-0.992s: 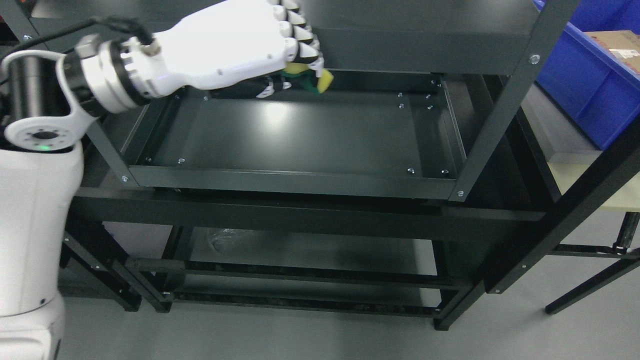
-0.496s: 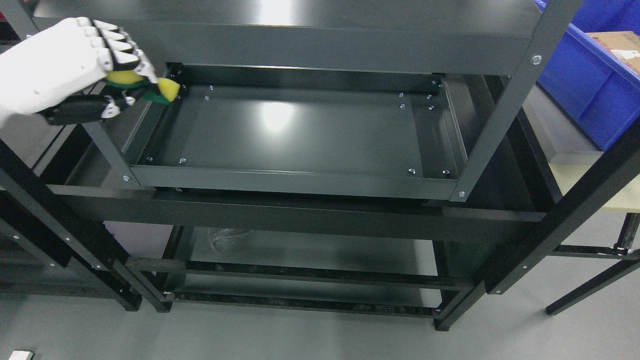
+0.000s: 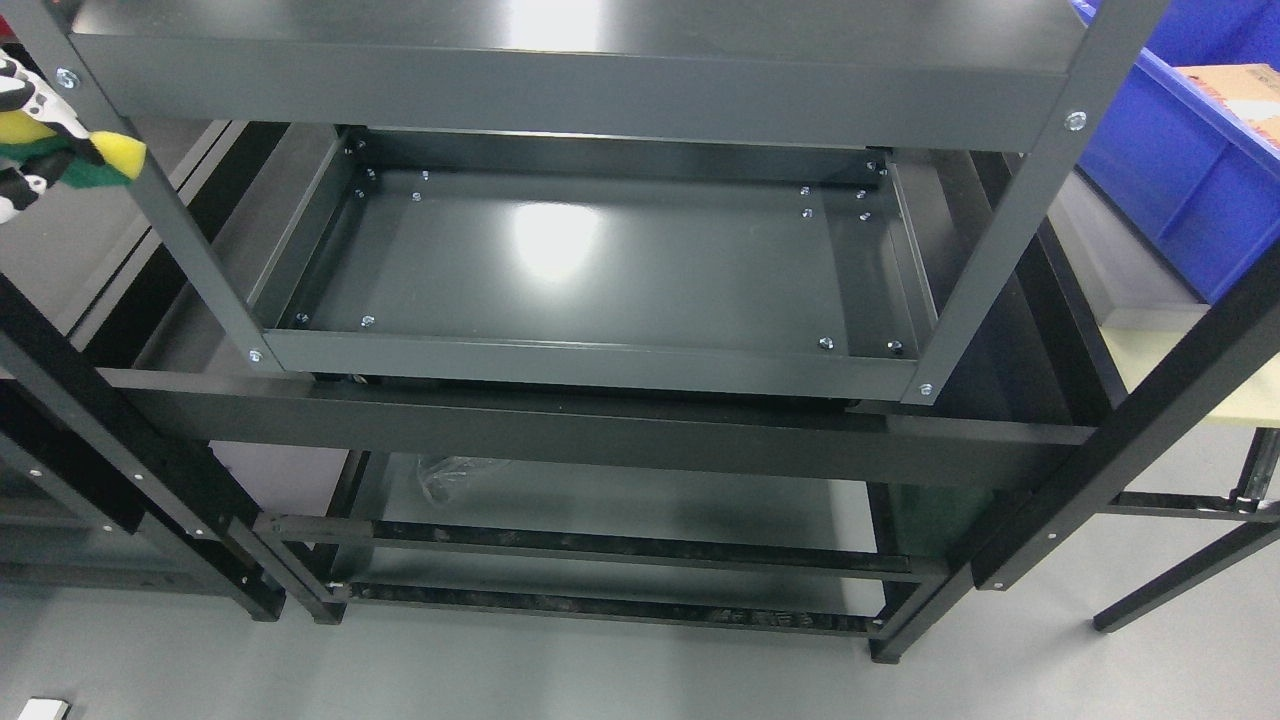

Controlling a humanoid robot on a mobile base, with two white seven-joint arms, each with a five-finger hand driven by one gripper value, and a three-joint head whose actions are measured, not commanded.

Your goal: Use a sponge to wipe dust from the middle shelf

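Left hand (image 3: 28, 130) at far left edge, fingers clamped on sponge (image 3: 75, 155), shelf (image 3: 600, 255) well to its right; best re-enter low, sponge flat, clearing the post (image 3: 150, 200).

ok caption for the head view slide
Left hand holds the sponge left of the empty middle shelf.

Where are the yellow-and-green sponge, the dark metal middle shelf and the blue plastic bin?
yellow-and-green sponge (image 3: 118, 157), head view, on its yellow tip.
dark metal middle shelf (image 3: 620, 270), head view, on its bare floor.
blue plastic bin (image 3: 1170, 170), head view, on its side wall.
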